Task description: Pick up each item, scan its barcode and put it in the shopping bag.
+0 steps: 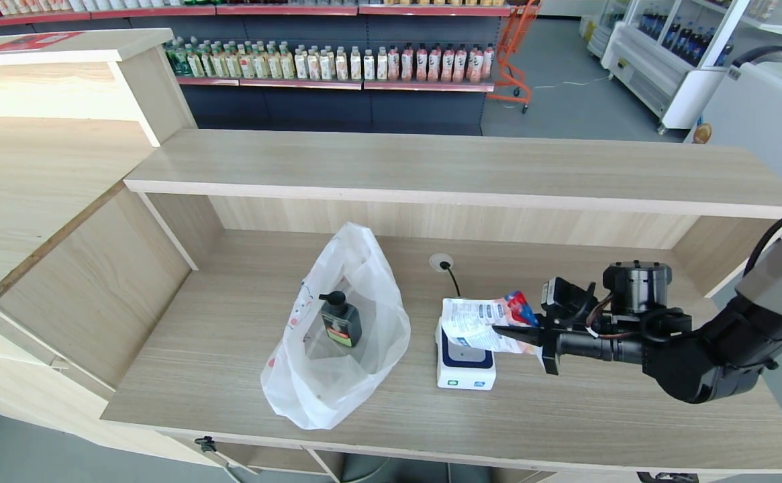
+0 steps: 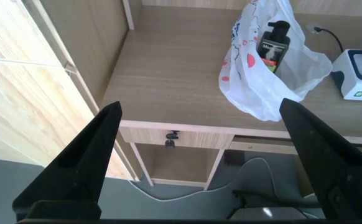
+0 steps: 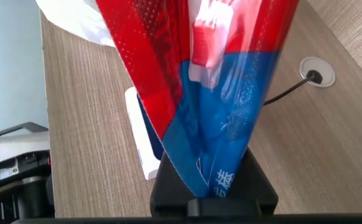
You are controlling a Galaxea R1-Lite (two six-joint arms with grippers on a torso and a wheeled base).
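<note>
Right tool [image 1: 508, 332]: jaws clamped on one end of a flat red, blue and white plastic packet [image 1: 481, 322], with the printed white face turned up. The packet hangs over the white and blue box-shaped barcode scanner [image 1: 466, 362], covering its far part; I cannot tell whether they touch. The scanner stands at the middle of the light wood-grain bench [image 1: 565, 416], with a black cable [image 1: 452, 278] running from it to a grommet further back.

Left of the scanner and just beside it is a translucent white plastic shopping bag with red print [image 1: 297, 389], mouth open. Inside it stands a dark pump bottle with a black pump head [image 1: 341, 322], upright.

Left tool [image 2: 201, 109]: fingers wide apart, holding nothing, off the near left edge of the bench.

Progress, as judged:
- One item (the bottle) is bagged.
- The packet is at the scan step.
- Left to do: carry the packet left and release it into the bag.
</note>
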